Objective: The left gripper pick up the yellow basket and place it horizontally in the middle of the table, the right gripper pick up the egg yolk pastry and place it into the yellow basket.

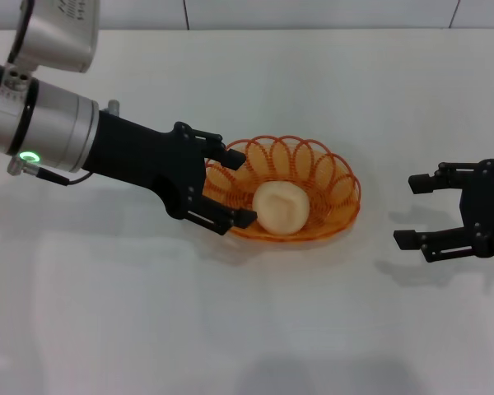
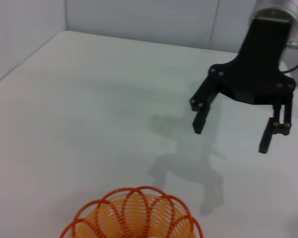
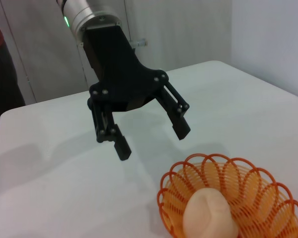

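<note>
The yellow basket [image 1: 339,188] lies flat in the middle of the table [image 1: 230,329], long side across my view. The egg yolk pastry [image 1: 280,206] sits inside it, near the front edge. My left gripper [image 1: 237,188] is open at the basket's left end, with both fingers higher than the rim. In the right wrist view the left gripper [image 3: 153,141] is raised, clear of the basket [image 3: 223,171] and the pastry [image 3: 208,215]. My right gripper [image 1: 409,211] is open and empty, right of the basket. The left wrist view also shows the right gripper [image 2: 231,136] and the basket's rim [image 2: 134,208].
A grey wall [image 1: 313,12] runs along the table's far edge. The right wrist view shows a person in dark red [image 3: 0,54] standing beyond the table's left corner.
</note>
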